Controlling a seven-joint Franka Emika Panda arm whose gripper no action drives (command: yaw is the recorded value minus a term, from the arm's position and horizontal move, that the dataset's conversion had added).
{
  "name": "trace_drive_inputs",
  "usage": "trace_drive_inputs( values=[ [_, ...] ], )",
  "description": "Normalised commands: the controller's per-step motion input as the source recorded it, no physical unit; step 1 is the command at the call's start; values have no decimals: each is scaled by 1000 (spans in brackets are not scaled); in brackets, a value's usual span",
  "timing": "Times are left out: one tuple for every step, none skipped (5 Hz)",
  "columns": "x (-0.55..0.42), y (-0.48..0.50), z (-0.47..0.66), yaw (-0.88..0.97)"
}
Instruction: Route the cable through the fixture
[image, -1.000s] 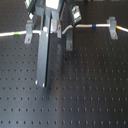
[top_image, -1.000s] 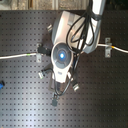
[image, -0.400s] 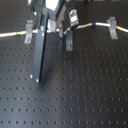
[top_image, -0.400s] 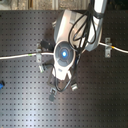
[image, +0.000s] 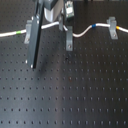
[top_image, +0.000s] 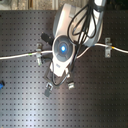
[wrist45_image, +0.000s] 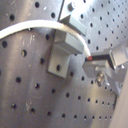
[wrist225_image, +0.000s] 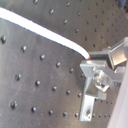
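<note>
The white cable (image: 90, 31) runs from the first exterior view's left edge, with a green band (image: 20, 32), across to the right. It passes the top of the fixture (image: 69, 42), a narrow upright grey clip. My gripper (image: 64, 23) hangs just behind the fixture. In the first wrist view the cable (wrist45_image: 30, 27) arcs over the fixture (wrist45_image: 64, 47) into my gripper (wrist45_image: 91, 58), which is shut on it. The second wrist view shows the cable (wrist225_image: 40, 25) ending in my gripper (wrist225_image: 89, 59). In the second exterior view the arm (top_image: 62, 47) hides the gripper.
A wide forked clip (image: 112, 26) at the first exterior view's right holds the cable by a yellow band; it also shows in the second exterior view (top_image: 106, 48). Another clip (top_image: 37, 55) stands at the left. A long dark bar (image: 34, 42) hangs from the arm. The black board (image: 75, 95) has rows of holes.
The arm has shifted to the first exterior view's left and toward the second exterior view's top. The cable stays in the grip.
</note>
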Motion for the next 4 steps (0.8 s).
trace_drive_inputs(
  values=[
    [3,-1,163,0],
    [-109,19,486,-14],
    [-9,5,0,-6],
    [-1,-1,-84,0]
  ],
)
